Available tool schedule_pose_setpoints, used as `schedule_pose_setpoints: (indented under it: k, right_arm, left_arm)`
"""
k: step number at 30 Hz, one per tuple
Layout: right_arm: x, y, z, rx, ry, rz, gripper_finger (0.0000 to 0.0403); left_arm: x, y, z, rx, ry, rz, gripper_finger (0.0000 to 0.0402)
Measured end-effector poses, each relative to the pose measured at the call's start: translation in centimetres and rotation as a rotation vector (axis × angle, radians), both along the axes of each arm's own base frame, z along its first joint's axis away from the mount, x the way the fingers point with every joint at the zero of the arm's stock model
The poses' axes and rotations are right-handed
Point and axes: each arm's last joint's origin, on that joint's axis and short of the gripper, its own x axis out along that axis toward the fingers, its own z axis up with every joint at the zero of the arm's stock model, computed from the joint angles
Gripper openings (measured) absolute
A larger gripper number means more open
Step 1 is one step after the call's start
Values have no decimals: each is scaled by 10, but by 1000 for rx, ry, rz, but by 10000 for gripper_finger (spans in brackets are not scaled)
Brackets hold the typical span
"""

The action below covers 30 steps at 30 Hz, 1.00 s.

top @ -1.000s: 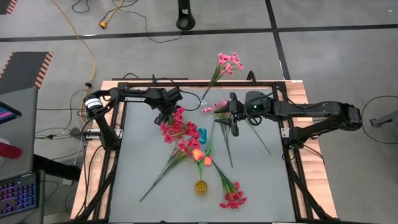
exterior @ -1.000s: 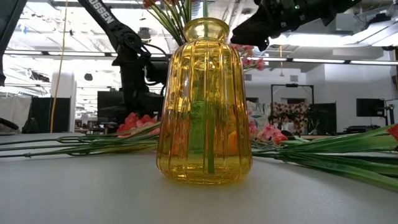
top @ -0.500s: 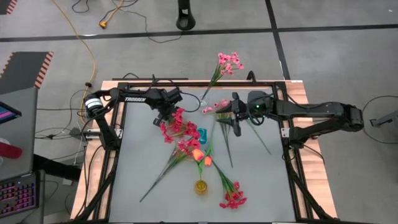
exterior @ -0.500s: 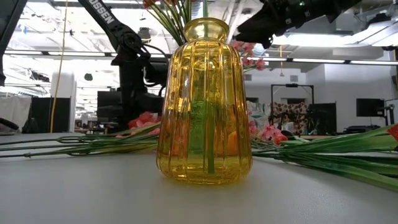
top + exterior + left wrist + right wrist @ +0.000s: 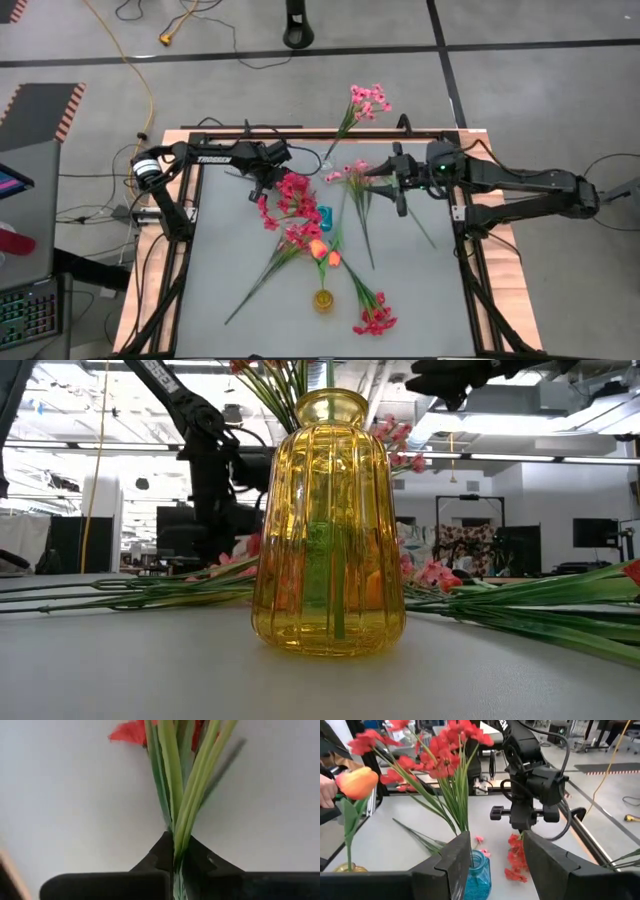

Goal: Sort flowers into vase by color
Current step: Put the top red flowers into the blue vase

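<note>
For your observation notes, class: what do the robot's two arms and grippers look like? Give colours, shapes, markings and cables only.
Both arms are black, jointed tubes. The left arm carries white lettering and a white-and-silver band near its base. The right arm shows a small green light near its wrist. The left gripper and right gripper have black, angular, wedge-shaped fingers. Black cables loop beside the left wrist.

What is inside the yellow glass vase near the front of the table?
In the yellow vase, green stems stand and leave through its neck. An orange shape shows through the glass. The ribbed glass blurs how many stems there are; their blossoms lie above the low view.
</note>
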Motion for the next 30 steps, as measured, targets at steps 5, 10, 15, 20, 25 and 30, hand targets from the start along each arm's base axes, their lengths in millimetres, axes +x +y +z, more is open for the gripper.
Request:
schedule_pose_setpoints:
  k: [5, 10, 15, 20, 25, 30]
  right_arm:
    - [-6, 1, 4, -4, -19, 0, 210]
    - [-5, 1, 4, -3, -15, 0, 210]
    - [-3, 1, 1, 0, -2, 0, 210]
    - [-4, 1, 2, -1, -6, 0, 210]
    - [-4, 1, 2, -1, -6, 1, 210]
    - [-4, 1, 2, 0, -5, 1, 210]
  left_arm:
    - [-11, 4, 27, -57, -149, 91, 1]
    - [-24, 6, 58, -60, -286, 218, 0]
    - [-37, 1, 90, -131, -486, 302, 0]
    - [-43, -4, 124, -139, -726, 361, 0]
    - [-37, -5, 151, -222, -991, 380, 0]
    - [-23, -9, 162, -297, -1140, 277, 0]
